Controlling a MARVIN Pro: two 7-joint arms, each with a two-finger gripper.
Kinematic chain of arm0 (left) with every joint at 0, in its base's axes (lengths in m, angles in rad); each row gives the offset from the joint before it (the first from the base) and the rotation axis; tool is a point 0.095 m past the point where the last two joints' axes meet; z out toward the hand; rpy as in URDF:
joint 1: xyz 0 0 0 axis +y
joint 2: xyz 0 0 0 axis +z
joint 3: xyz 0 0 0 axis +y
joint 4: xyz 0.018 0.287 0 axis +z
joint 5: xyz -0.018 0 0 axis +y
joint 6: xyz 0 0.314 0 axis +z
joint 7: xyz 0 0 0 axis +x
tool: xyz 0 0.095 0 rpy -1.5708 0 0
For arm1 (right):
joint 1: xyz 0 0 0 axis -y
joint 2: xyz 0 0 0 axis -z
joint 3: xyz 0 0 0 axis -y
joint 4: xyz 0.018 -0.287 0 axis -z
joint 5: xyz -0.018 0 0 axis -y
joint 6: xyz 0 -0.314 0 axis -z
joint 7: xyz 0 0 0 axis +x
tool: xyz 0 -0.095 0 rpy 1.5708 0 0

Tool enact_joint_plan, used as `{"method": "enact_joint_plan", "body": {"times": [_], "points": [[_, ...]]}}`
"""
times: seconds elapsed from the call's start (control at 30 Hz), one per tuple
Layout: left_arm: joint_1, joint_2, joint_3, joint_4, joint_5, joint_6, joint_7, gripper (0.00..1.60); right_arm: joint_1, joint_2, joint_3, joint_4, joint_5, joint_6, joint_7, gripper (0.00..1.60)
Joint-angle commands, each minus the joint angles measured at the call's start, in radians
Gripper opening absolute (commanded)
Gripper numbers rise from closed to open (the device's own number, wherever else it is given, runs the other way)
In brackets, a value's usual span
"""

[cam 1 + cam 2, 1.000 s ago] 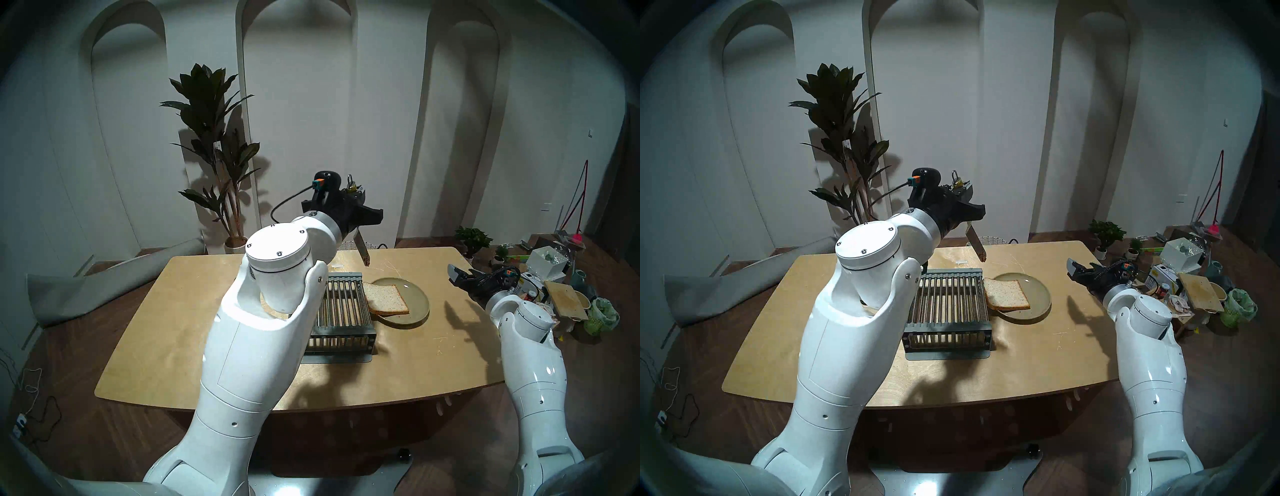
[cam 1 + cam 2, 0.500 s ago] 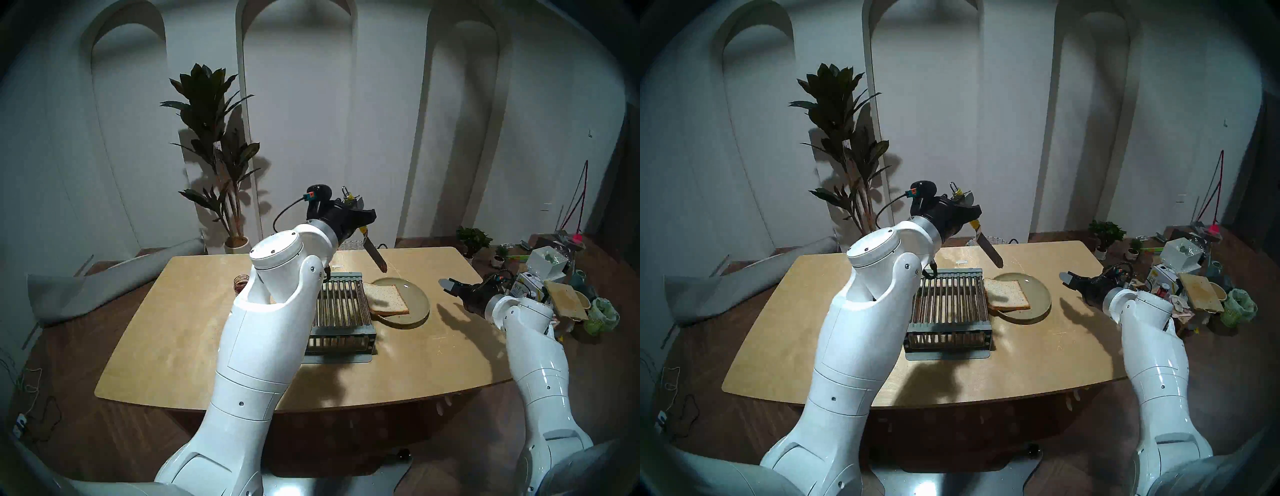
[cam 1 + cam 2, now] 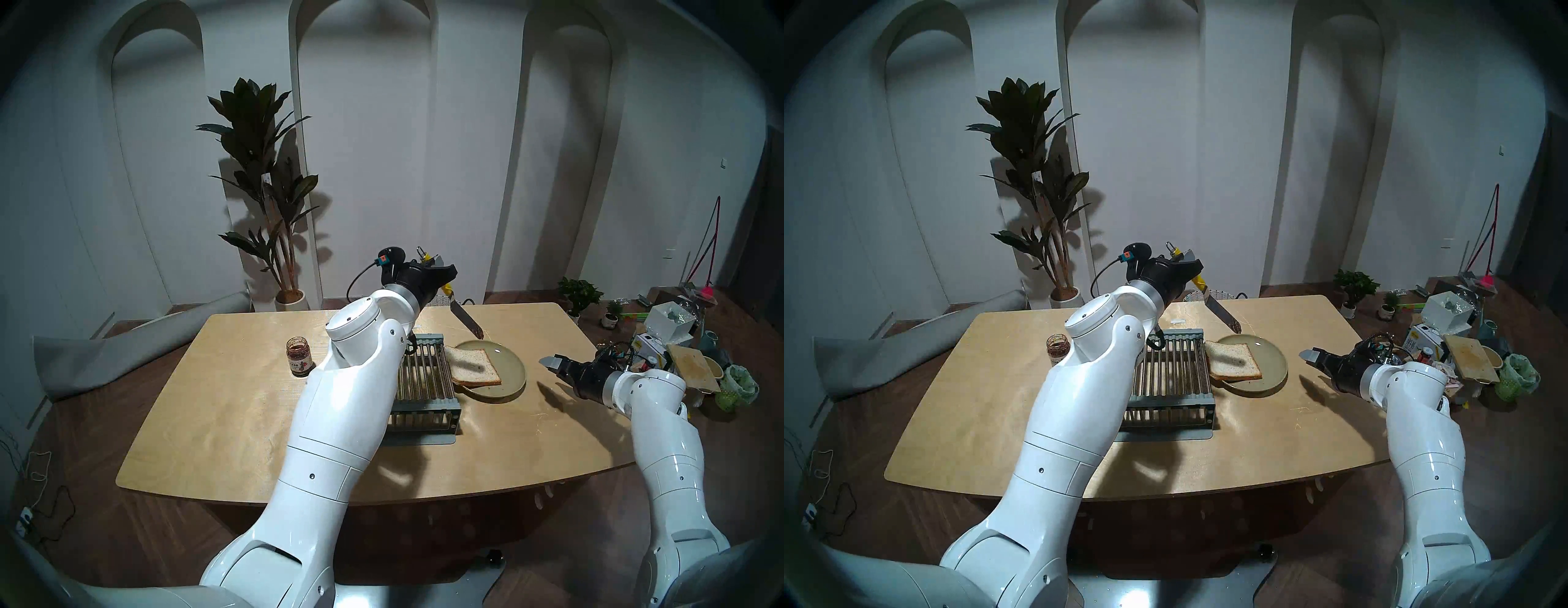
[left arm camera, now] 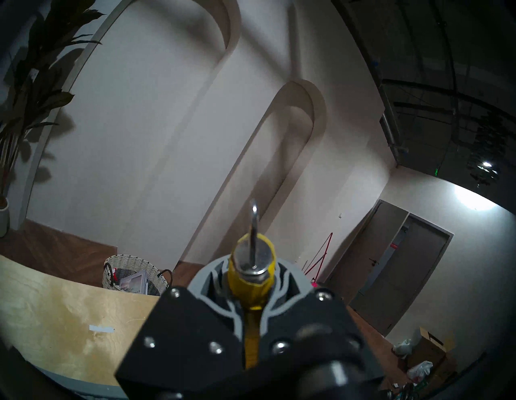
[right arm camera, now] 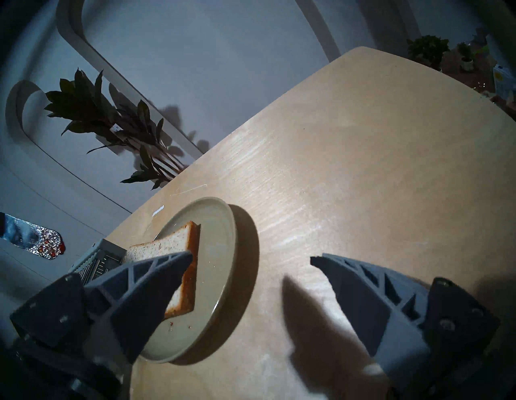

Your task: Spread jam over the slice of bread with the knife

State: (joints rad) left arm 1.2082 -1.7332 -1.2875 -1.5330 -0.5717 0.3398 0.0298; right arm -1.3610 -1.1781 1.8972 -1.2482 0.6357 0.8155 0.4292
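Knife (image 3: pixel 465 317) blade slanting down toward plate (image 3: pixel 514 369)

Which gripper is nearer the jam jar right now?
Left. The left gripper hangs behind and right of the jam jar; the right gripper sits farther right, beyond the plate.

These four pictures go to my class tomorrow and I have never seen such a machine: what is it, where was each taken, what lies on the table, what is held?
It is a white robot with two arms. Two near-identical pictures come from cameras on its head; the other two from a camera on each wrist. On the wooden table stand an open jam jar, a grey barred rack and an olive-green plate bearing a slice of bread. The left gripper is shut on a yellow-handled knife, jam on its tip, above the plate's far edge. The right gripper is open and empty.
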Motion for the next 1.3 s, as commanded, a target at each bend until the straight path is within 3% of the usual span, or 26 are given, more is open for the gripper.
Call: {"method": "enact_joint_plan", "body": {"times": [0.0,0.53,1.27], "points": [[-0.036,-0.021,0.006,0.013,-0.025,-0.042,0.045,0.0,0.033,-0.018,0.001,-0.024,-0.001,-0.002,-0.029,1.6],[-0.058,-0.041,0.01,0.087,-0.114,-0.009,0.122,0.0,0.05,-0.044,-0.035,-0.028,-0.024,-0.04,-0.085,1.6],[-0.153,-0.068,0.006,0.285,-0.13,-0.068,0.131,0.0,0.08,-0.091,-0.06,0.028,-0.013,-0.053,-0.118,1.6]]}}
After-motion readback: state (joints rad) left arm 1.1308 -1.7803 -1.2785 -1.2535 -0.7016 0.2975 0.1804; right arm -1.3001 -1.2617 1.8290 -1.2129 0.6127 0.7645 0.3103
